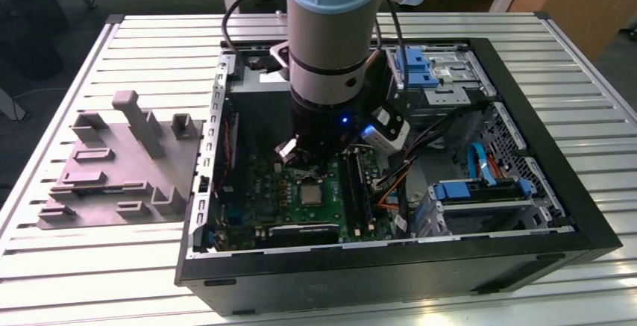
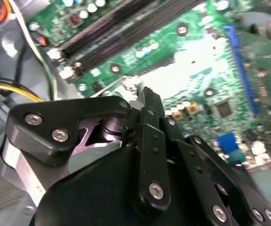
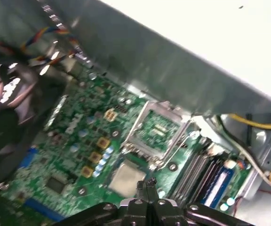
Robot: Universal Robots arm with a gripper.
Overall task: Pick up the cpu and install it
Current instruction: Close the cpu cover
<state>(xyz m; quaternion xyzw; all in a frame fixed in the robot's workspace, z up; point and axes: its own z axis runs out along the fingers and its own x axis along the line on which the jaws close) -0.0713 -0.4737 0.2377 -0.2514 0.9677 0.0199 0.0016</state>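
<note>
The cpu [image 3: 126,179] is a pale silvery square lying flat on the green motherboard [image 3: 74,155], beside the hinged-open metal socket frame [image 3: 158,128]. In the exterior view the cpu [image 1: 312,192] shows as a grey square in a dark frame, just in front of the arm [image 1: 329,65] that reaches down into the open computer case. My gripper [image 3: 147,184] hangs right at the cpu's edge with its black fingertips drawn together and nothing between them. I cannot tell whether they touch the chip. In the second wrist view the gripper [image 2: 145,94] tapers to a closed point above the board.
A grey moulded tray [image 1: 110,177] with raised blocks lies on the slatted table at the exterior view's left. Memory slots [image 3: 196,172] run beside the socket. Blue drive cages [image 1: 478,192], loose cables [image 1: 398,180] and the black case walls [image 1: 398,266] crowd the board.
</note>
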